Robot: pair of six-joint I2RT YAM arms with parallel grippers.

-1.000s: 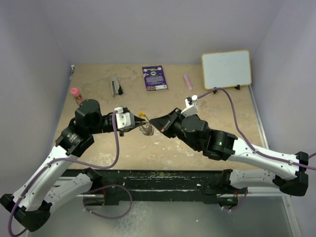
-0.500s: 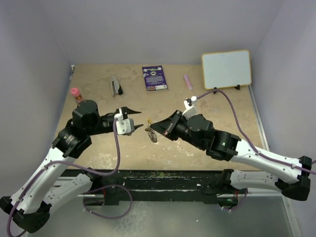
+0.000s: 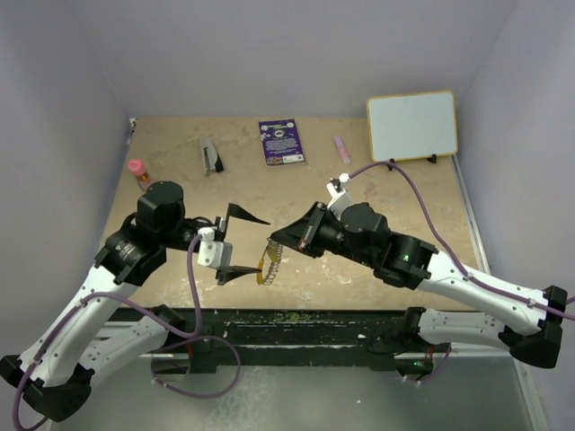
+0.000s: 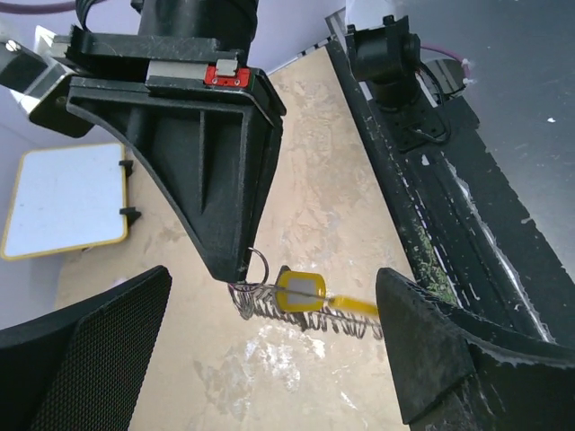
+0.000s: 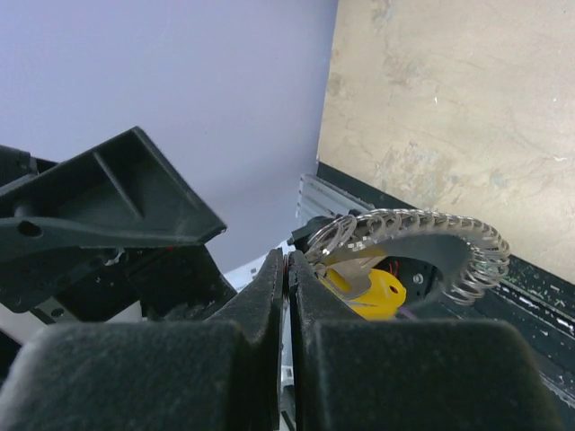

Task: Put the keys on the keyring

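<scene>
The right end effector (image 3: 277, 239) pinches the keyring (image 5: 431, 224) tight above the desk (image 3: 404, 197), a yellow-headed key (image 4: 301, 289) seemingly threaded on, the loop drooping toward the left end effector (image 3: 260, 244), which gapes wide just beside it.

2 arms, left arm (image 3: 85, 314) and right arm (image 3: 476, 292): white links, black cylindrical joint housings. 1 purple cable (image 3: 388, 163) runs along each arm. Fingers (image 3: 243, 214) black, triangular, ribbed. Right gripper (image 4: 234, 268) carries 1 red tab (image 4: 226, 72).
</scene>
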